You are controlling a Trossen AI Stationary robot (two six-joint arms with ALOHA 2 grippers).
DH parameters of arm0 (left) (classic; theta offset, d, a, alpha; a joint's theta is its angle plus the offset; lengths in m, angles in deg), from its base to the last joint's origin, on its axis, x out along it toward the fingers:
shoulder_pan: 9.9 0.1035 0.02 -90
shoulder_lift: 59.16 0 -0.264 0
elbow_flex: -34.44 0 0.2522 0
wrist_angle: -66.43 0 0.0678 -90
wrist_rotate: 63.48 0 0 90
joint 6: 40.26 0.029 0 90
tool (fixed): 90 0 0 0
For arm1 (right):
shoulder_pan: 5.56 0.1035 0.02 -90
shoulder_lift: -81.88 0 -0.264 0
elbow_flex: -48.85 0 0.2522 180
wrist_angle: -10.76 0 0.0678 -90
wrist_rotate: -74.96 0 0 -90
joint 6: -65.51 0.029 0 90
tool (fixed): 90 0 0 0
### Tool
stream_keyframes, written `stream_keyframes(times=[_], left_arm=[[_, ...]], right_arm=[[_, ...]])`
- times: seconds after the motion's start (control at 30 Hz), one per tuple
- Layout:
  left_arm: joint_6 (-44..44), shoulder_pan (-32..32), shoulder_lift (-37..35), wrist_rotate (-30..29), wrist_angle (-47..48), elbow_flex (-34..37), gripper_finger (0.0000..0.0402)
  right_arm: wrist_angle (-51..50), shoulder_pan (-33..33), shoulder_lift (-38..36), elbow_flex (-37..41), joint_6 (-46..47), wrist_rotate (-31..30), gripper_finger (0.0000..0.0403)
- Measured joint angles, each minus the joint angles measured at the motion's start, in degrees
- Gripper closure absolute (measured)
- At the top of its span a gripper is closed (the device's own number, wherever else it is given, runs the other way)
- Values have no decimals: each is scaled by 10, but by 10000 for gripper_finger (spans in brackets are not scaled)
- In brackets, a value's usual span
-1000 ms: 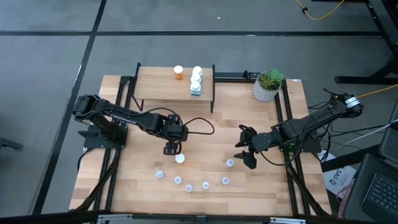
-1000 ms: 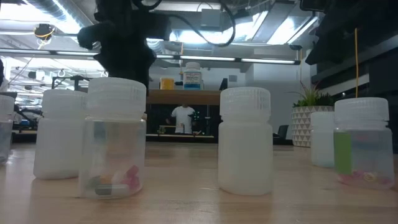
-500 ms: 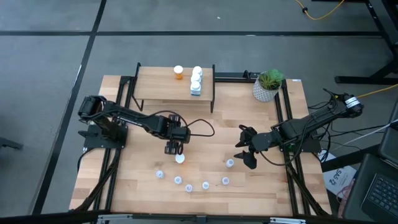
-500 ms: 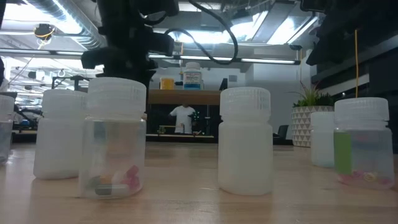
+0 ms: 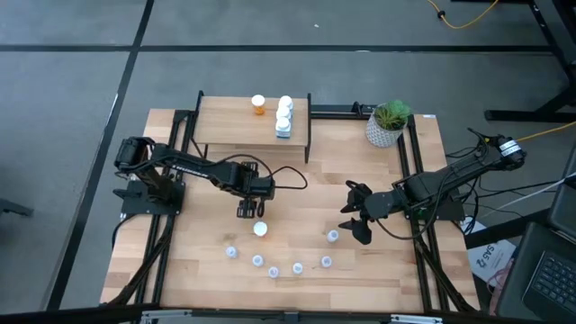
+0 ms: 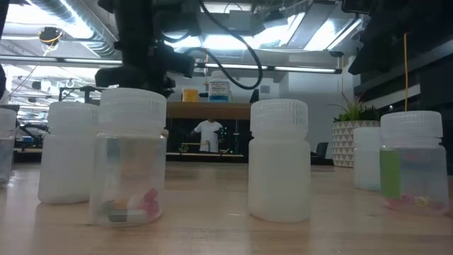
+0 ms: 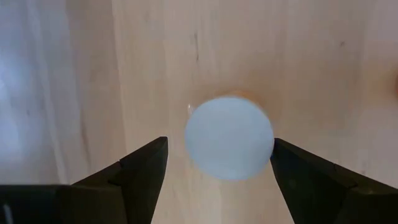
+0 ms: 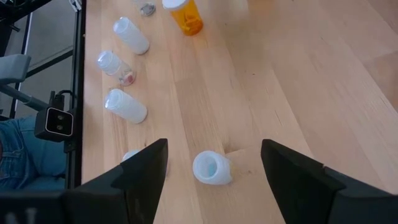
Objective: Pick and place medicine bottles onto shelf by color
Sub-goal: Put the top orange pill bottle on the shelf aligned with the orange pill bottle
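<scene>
An orange bottle with a round white cap (image 5: 260,229) stands on the wooden table (image 5: 387,270). In the left wrist view the bottle's cap (image 7: 229,137) shows from above. My left gripper (image 5: 250,211) hovers open just far-left of and above it, one finger on either side in the wrist view (image 7: 217,180), touching nothing. My right gripper (image 5: 354,214) is open and waits beside a pale vial (image 5: 333,236), which also shows in its wrist view (image 8: 211,168). The shelf (image 5: 234,126) at the table's far side bears an orange bottle (image 5: 258,104) and a row of white bottles (image 5: 284,117).
Several pale vials stand in an arc near the table's front edge (image 5: 274,270), and they loom large in the low view (image 6: 279,159). A white pot with a green plant (image 5: 387,124) stands at the far right. Bare wood lies between the shelf and the arc.
My left gripper has come down a little toward the orange bottle, staying open. The bottle has stayed where it was.
</scene>
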Motion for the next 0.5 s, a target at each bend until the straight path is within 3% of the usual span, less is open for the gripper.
stream_keyframes(times=[0.5], left_arm=[[26,3,25,24,-23,1,127]], right_arm=[[1,0,0,0,0,0,142]])
